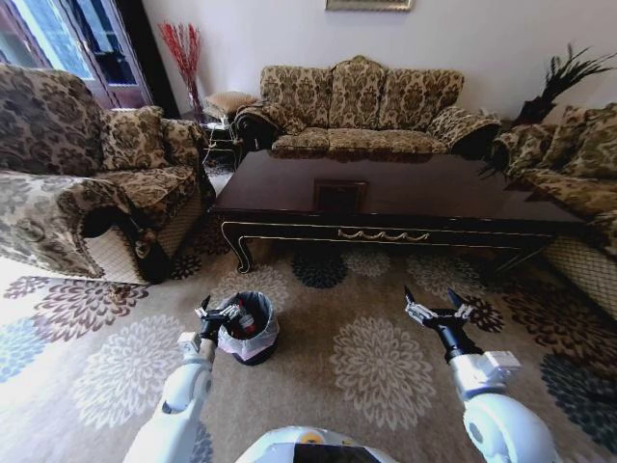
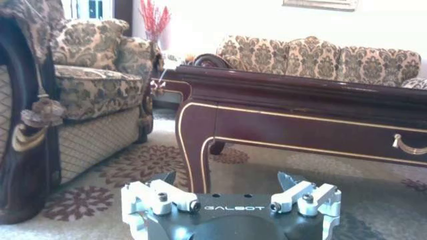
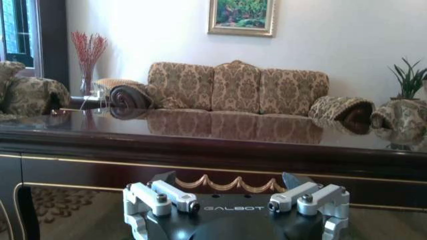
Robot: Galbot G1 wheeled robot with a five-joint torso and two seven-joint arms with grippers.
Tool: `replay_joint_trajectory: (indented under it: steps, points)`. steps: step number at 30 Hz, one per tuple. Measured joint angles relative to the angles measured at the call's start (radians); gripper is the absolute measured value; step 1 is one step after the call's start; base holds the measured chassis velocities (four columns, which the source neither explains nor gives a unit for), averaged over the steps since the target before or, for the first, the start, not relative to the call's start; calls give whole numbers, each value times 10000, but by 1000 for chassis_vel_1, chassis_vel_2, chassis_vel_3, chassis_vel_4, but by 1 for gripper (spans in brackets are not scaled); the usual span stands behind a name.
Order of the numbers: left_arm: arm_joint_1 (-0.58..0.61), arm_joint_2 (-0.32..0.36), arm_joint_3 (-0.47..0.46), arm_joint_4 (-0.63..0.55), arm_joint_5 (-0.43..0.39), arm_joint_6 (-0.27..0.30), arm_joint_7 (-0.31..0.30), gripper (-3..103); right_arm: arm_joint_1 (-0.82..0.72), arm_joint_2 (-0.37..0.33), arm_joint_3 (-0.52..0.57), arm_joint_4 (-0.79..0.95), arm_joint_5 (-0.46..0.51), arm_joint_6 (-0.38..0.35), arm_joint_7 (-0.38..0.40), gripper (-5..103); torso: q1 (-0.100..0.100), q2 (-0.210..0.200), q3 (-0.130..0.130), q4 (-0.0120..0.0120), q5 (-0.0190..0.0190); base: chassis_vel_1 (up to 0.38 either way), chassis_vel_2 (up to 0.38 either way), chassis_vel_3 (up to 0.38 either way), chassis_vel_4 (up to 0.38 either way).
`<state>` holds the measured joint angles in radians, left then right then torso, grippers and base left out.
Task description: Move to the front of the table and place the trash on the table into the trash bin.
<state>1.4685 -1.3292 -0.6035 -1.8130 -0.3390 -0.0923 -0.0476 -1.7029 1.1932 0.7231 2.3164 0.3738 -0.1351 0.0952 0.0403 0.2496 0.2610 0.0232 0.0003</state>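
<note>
Trash [image 1: 245, 318] lies in the bin [image 1: 249, 331]; counter [image 1: 405, 188] looks bare. Both grippers, left [image 1: 216, 313] and right [image 1: 436, 311], hover with open, empty fingers, so the task seems finished.

Surface [image 1: 405, 188]: glossy dark wood, gilt trim. Trash bin [image 1: 247, 328]: thin translucent plastic liner. Sofa [image 1: 362, 106]: patterned woven cloth. Carpet [image 1: 376, 371]: matt pile.

Open carpet [image 1: 386, 328] across the lower frame, passable. Table [image 1: 405, 188] blocks mid-frame, armchair [image 1: 87, 183] crowds the left edge. Trash bin [image 1: 249, 328] stands lower left, just beside the left gripper [image 1: 218, 313].
</note>
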Motion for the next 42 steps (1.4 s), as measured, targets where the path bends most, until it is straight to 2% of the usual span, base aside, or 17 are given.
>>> replay_joint_trajectory:
  steps: [5, 7, 13, 14, 15, 17, 20, 25, 42]
  points:
    - [116, -137, 65, -57, -237, -596, -100, 100, 0, 0, 0, 0, 0, 0, 0, 100, 1, 5, 3, 2, -1, 0, 0, 0, 0]
    - [99, -133, 65, -142, -242, -638, -104, 100, 0, 0, 0, 0, 0, 0, 0, 100, 1, 6, 3, 1, -1, 0, 0, 0, 0]
    - [76, 145, -100, -1335, -287, 134, 78, 100, 0, 0, 0, 0, 0, 0, 0, 100, 2, 9, 5, 1, 0, 0, 0, 0, 0]
    - [75, 254, -201, -1592, -353, 424, 340, 100, 0, 0, 0, 0, 0, 0, 0, 100, 2, 9, 5, 1, -1, 0, 0, 0, 0]
    - [75, 254, -201, -1592, -353, 424, 340, 100, 0, 0, 0, 0, 0, 0, 0, 100, 2, 9, 5, 1, -1, 0, 0, 0, 0]
    - [43, 403, -454, -1735, -440, 668, 964, 100, 0, 0, 0, 0, 0, 0, 0, 100, 3, 10, 7, 1, -2, 0, 0, 0, 0]
    - [-32, 497, -575, -1714, -601, 719, 1282, 100, 0, 0, 0, 0, 0, 0, 0, 100, 3, 11, 7, 2, -2, 0, 0, 0, 0]
    - [-82, 501, -549, -1585, -726, 700, 1030, 100, 0, 0, 0, 0, 0, 0, 0, 100, 4, 12, 9, 2, -4, 0, 0, 0, 0]
    - [-93, 501, -529, -1536, -730, 684, 990, 100, 0, 0, 0, 0, 0, 0, 0, 100, 5, 15, 10, 2, -4, 0, 0, 0, 0]
